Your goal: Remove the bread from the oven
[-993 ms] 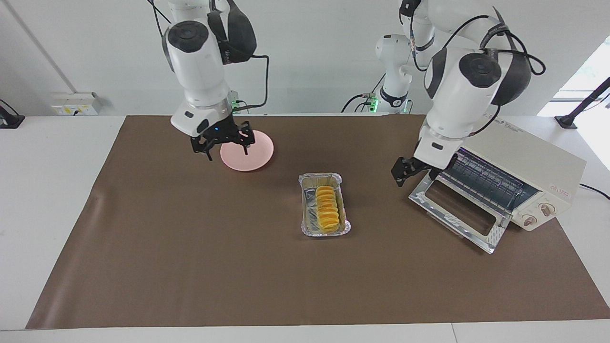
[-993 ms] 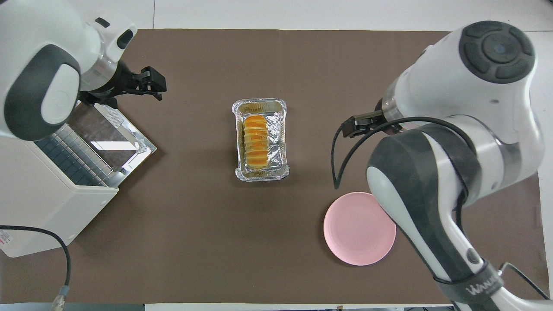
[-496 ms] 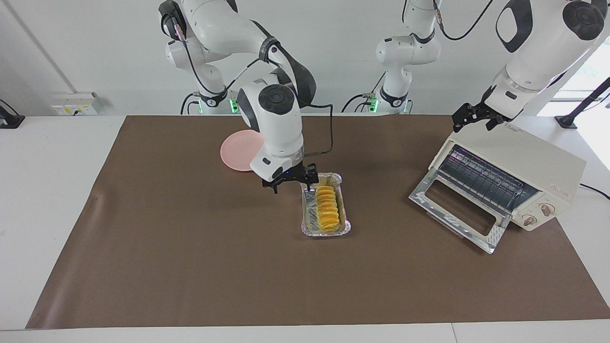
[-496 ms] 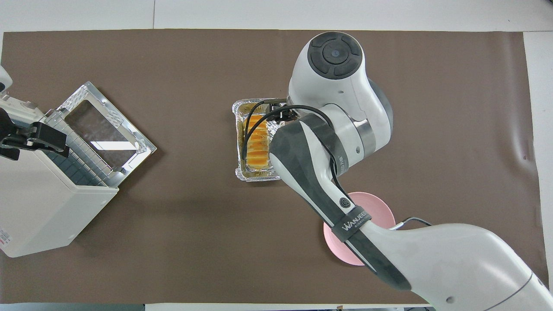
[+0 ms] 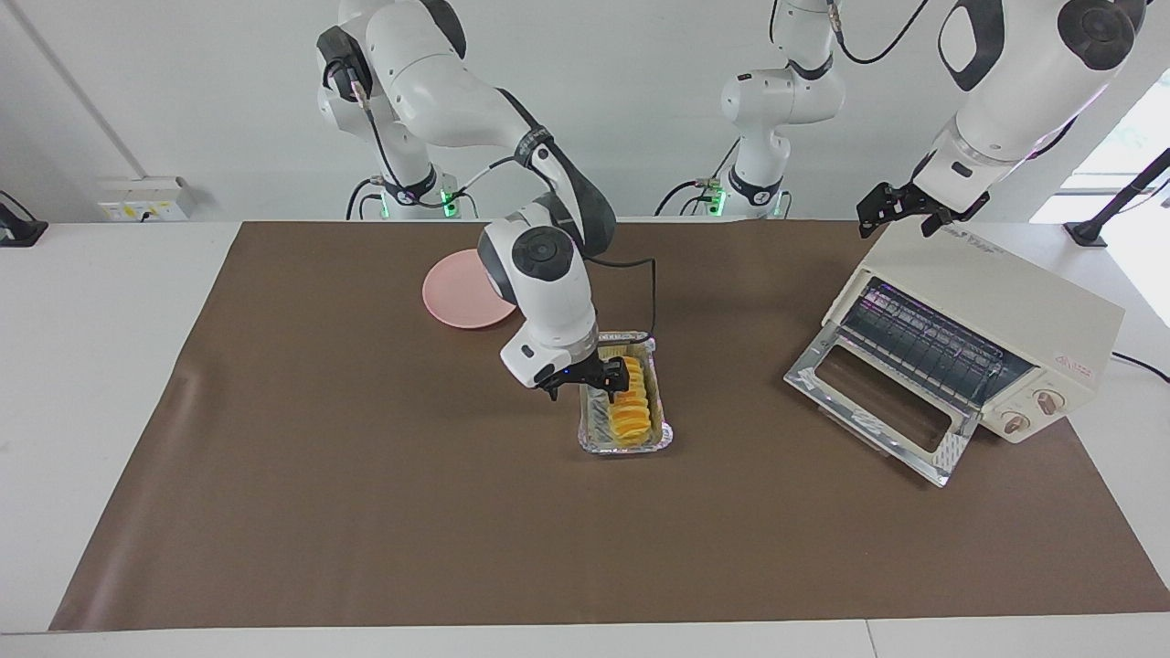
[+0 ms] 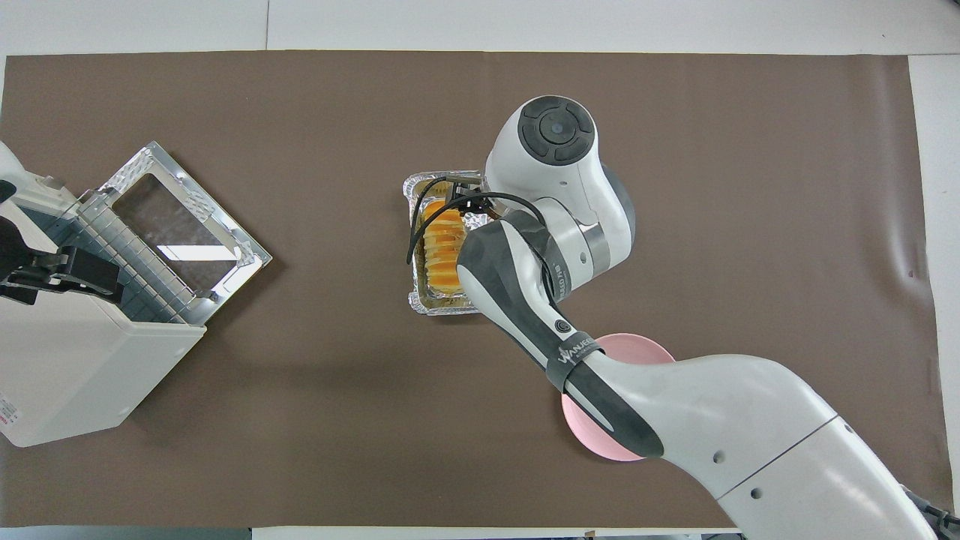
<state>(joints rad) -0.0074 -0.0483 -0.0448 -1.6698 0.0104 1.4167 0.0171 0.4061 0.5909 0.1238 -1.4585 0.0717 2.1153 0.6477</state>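
Note:
The bread (image 5: 631, 413), a ridged golden-yellow loaf, lies in a crinkled foil tray (image 5: 625, 446) at the middle of the mat; it also shows in the overhead view (image 6: 441, 253). My right gripper (image 5: 582, 393) is open and low over the tray's edge toward the right arm's end, with its fingers still above the loaf. The cream-white oven (image 5: 1001, 297) stands at the left arm's end with its glass door (image 5: 876, 402) dropped open and its wire rack bare. My left gripper (image 5: 898, 210) is open and hangs over the oven's top, holding nothing.
A round pink plate (image 5: 460, 292) lies nearer to the robots than the tray, partly covered by the right arm in the overhead view (image 6: 592, 439). A brown mat (image 5: 366, 512) covers the table. The oven also shows in the overhead view (image 6: 67, 367).
My right gripper went sideways to the foil tray and dropped toward the loaf. My left gripper left the oven's open door and rose over the oven's top.

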